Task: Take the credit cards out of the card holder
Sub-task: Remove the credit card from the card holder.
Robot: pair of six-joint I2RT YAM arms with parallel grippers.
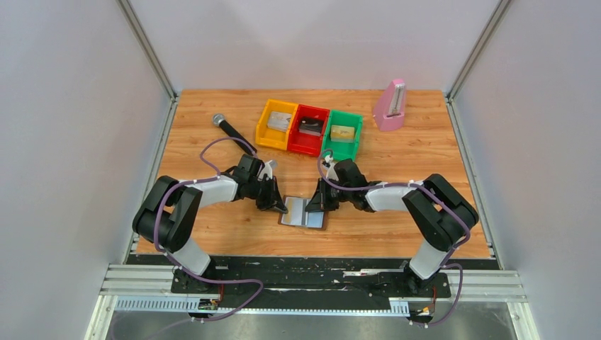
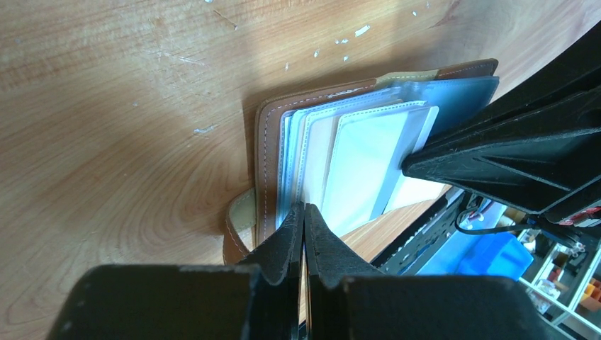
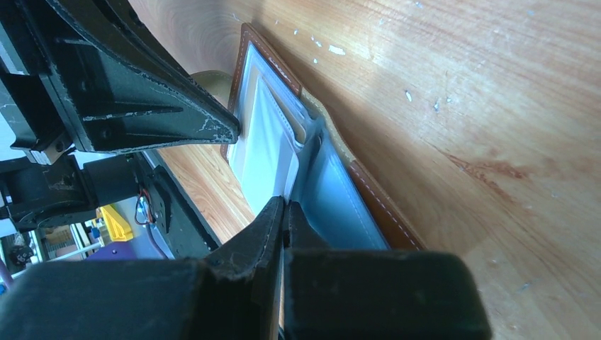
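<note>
The card holder (image 1: 305,214) lies open on the wooden table between my two arms: brown rim, pale blue panels and clear whitish sleeves (image 2: 354,156). My left gripper (image 1: 278,205) comes in from the left. Its tips (image 2: 304,209) are closed at the near edge of the sleeves and seem to pinch them. My right gripper (image 1: 320,205) comes in from the right and is shut. Its tips (image 3: 285,204) sit at the fold between the white sleeves and the blue panel (image 3: 347,205), and they seem to pinch a thin pale edge. I cannot make out any credit cards inside the sleeves.
Yellow (image 1: 264,131), red (image 1: 301,147) and green (image 1: 341,150) bins stand in a row behind the holder, each with a flat card-like thing inside. A black microphone (image 1: 230,129) lies at the back left. A pink metronome (image 1: 391,106) stands at the back right.
</note>
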